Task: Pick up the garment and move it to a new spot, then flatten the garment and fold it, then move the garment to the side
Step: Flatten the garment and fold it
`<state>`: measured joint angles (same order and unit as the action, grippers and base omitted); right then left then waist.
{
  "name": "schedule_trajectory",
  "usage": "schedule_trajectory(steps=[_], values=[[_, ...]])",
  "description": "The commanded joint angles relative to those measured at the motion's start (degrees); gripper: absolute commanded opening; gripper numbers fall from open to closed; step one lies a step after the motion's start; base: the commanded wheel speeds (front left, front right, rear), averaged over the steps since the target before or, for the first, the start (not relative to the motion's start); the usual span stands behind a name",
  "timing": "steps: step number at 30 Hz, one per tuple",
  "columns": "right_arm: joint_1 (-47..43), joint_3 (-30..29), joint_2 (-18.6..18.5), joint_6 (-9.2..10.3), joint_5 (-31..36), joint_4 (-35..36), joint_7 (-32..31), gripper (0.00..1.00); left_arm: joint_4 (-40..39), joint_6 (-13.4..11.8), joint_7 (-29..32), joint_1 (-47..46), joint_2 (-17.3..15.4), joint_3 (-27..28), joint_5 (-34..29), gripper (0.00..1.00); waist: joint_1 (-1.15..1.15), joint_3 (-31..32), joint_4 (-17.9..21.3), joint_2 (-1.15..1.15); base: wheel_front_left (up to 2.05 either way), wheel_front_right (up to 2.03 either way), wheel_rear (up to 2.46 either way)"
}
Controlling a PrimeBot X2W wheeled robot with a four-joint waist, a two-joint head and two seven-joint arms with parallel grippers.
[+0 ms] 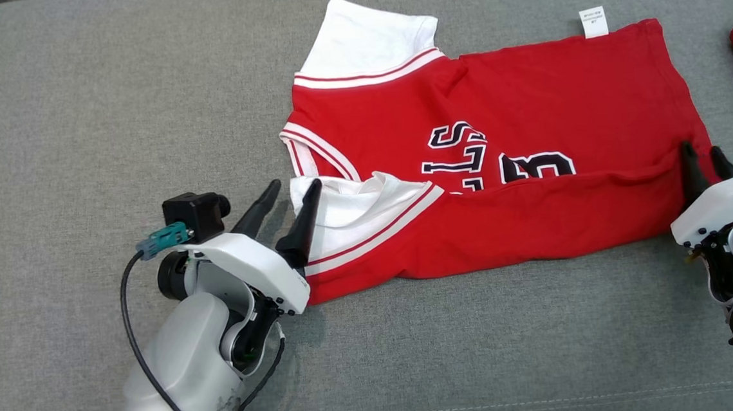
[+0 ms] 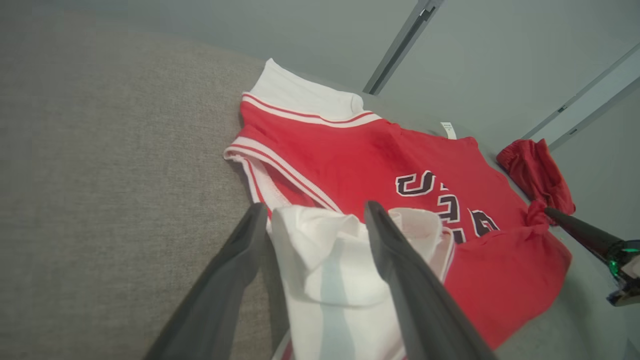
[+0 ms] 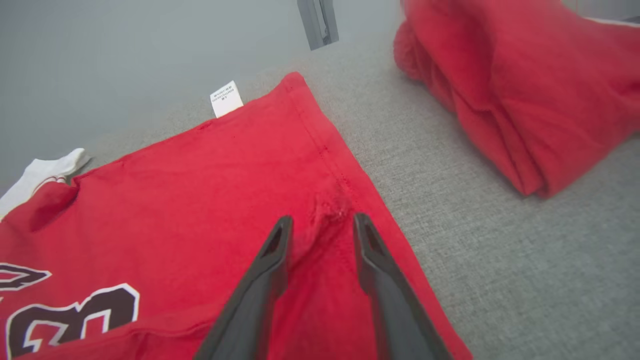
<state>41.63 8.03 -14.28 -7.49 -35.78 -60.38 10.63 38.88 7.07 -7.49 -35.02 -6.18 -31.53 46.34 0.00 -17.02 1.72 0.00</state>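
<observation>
Bright, even light, faint soft shadows; near fingers [image 2: 215,300] blur in the wide-angle wrist views

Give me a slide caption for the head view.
Left gripper and right gripper at opposite ends of the half-folded red jersey.

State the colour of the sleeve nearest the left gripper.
The sleeve is white; the left wrist view shows it best.

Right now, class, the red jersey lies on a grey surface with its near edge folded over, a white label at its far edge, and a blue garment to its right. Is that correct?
No. The garment to its right is red, not blue, as the right wrist view shows. The red jersey, grey surface, folded near edge and white label are as stated.
</observation>
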Motion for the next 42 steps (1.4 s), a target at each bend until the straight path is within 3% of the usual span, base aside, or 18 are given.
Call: schedule_trajectory(steps=[1,8,14,18,27,28,29,30,31,42], values=[[0.24,1.49,-0.42,0.0,-0.25,1.31,1.69,1.0,-0.83,0.41,-1.51,-2.03,-1.45,1.77,0.65,1.0,0.0,0.66,0.11,0.0,0.0,0.0,0.0],[-4.95,3.3,-2.27,0.0,-0.43,5.79,4.27,1.0,-2.69,0.11,-5.2,4.83,-2.0,4.16,2.95,1.0,0.0,3.73,0.38,0.0,0.0,0.0,0.0],[-10.34,-0.09,-3.17,0.0,0.15,11.13,4.34,1.0,-5.97,-1.17,-2.28,11.55,-2.54,3.16,4.41,1.0,0.0,5.08,0.31,0.0,0.0,0.0,0.0],[-14.11,-2.95,-2.68,0.0,1.6,14.54,4.36,1.0,-8.82,-3.8,1.67,16.19,-3.16,2.06,5.34,1.0,0.0,5.41,0.59,0.0,0.0,0.0,0.0],[-15.3,-4.96,-1.38,0.0,3.58,17.21,4.36,1.0,-8.83,-5.81,5.17,16.21,-3.29,0.99,5.56,1.0,0.0,4.19,1.43,0.0,0.0,0.0,0.0],[-15.3,-5.02,-1.28,0.0,3.66,17.38,4.36,1.0,-8.55,-5.8,5.11,15.95,-3.16,1.02,5.59,0.9,0.0,4.07,1.53,0.0,0.0,0.0,0.0],[-15.32,-5.04,-1.21,0.0,3.73,17.48,4.36,1.0,-8.23,-5.7,5.16,15.69,-3.11,0.92,5.56,0.5,0.0,4.0,1.62,0.0,0.0,0.0,0.0],[-15.34,-5.04,-1.18,0.0,3.77,17.49,4.36,1.0,-7.89,-5.58,5.29,15.47,-3.05,0.81,5.56,0.38,0.0,3.96,1.7,0.0,0.0,0.0,0.0],[-15.34,-5.05,-1.14,0.0,3.77,17.49,4.36,1.0,-7.61,-5.46,5.23,15.26,-3.0,0.78,5.56,0.0,0.0,3.93,1.78,0.0,0.0,0.0,0.0],[-14.68,-3.98,1.25,0.0,-4.98,12.21,-0.41,1.0,-7.79,-5.02,3.66,15.67,-4.64,1.63,5.8,0.0,0.0,3.88,1.34,0.0,0.0,0.0,0.0]])
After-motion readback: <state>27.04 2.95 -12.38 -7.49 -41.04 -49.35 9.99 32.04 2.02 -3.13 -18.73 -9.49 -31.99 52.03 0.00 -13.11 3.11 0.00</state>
